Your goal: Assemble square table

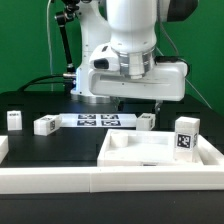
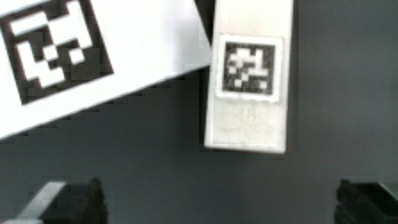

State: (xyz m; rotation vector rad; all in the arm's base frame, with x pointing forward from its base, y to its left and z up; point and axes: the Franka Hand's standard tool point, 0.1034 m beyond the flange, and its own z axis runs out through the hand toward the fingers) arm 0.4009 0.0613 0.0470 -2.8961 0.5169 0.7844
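Note:
The white square table top (image 1: 150,152) lies at the exterior view's right, with its raised rim up. One white leg (image 1: 147,121) lies on the black surface just behind it, right under my gripper (image 1: 140,103). In the wrist view that leg (image 2: 246,85) shows its tag, with the open, empty gripper (image 2: 217,200) above it. The dark fingertips (image 2: 63,200) stand wide apart and touch nothing. Two more legs (image 1: 14,119) (image 1: 46,125) sit at the left. A taller tagged leg (image 1: 186,137) stands by the top's right rim.
The marker board (image 1: 95,121) lies flat between the left legs and the leg under my gripper. Its corner shows in the wrist view (image 2: 71,60). A long white rail (image 1: 90,182) borders the black surface at the front. The robot base stands behind.

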